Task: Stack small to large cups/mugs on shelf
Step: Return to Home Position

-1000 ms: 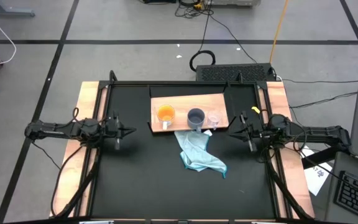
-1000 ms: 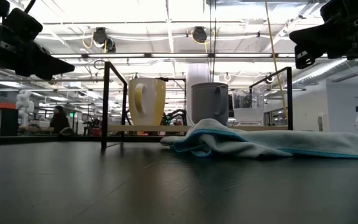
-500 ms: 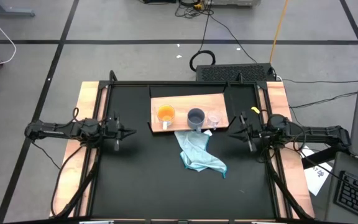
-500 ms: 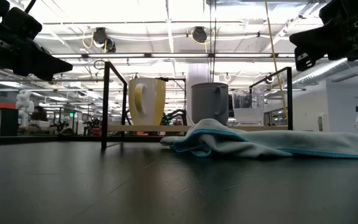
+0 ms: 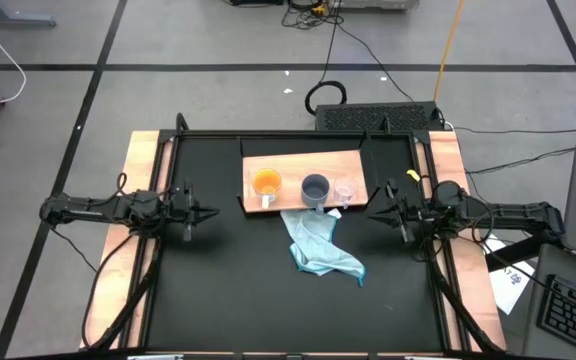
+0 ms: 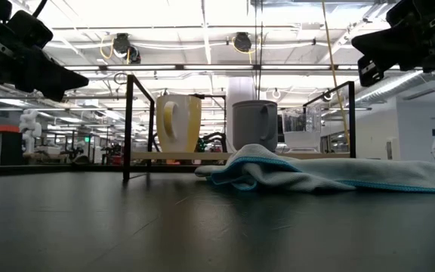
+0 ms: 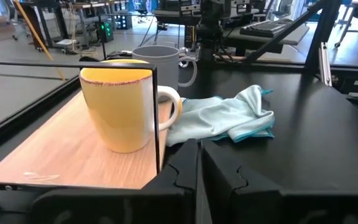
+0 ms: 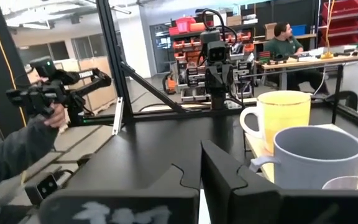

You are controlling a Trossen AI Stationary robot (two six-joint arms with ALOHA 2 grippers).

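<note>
Two dark, slim, jointed arms on show.
Matte black throughout, the left arm [image 5: 98, 209] and right arm [image 5: 508, 213] trail black cables [image 5: 118, 275]; the fingers [image 7: 229, 177] look blocky, notch-edged.

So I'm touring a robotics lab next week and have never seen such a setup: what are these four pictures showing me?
It is a robot with two dark arms at a black table. One picture looks straight down, one looks level across the tabletop, and two come from cameras on the arms' wrists. The left gripper and right gripper hang at either side, both shut and holding nothing. On the wooden shelf stand, in a row, a yellow mug, a grey-blue mug and a small glass cup. A light blue cloth lies crumpled on the table just in front of the shelf.
</note>
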